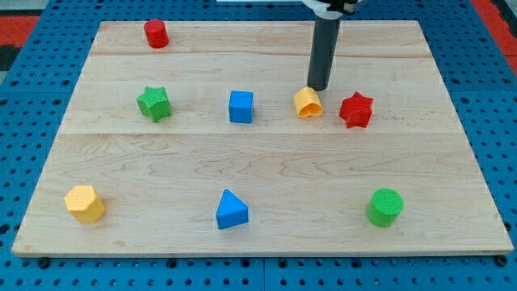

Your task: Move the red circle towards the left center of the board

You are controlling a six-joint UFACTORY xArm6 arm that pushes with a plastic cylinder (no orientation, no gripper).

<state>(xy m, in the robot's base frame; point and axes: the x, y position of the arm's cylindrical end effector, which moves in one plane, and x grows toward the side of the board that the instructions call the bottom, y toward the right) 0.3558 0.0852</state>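
Red circle (156,34) near board's (266,242) top-left edge | my tip (317,87) far right, beside orange block (307,103)

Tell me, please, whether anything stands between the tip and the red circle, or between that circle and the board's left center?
Nothing visible does. My tip sits just above the orange block; the red circle lies up-left across bare board. The green star stands just right of the circle's downward path.

Board (266,174): pale wood planks, evenly lit, spreading wide below and to both sides of my tip (317,88). Surround: blue pegboard (485,105) with regular holes. Red surface (24,20) at the view's top corners.
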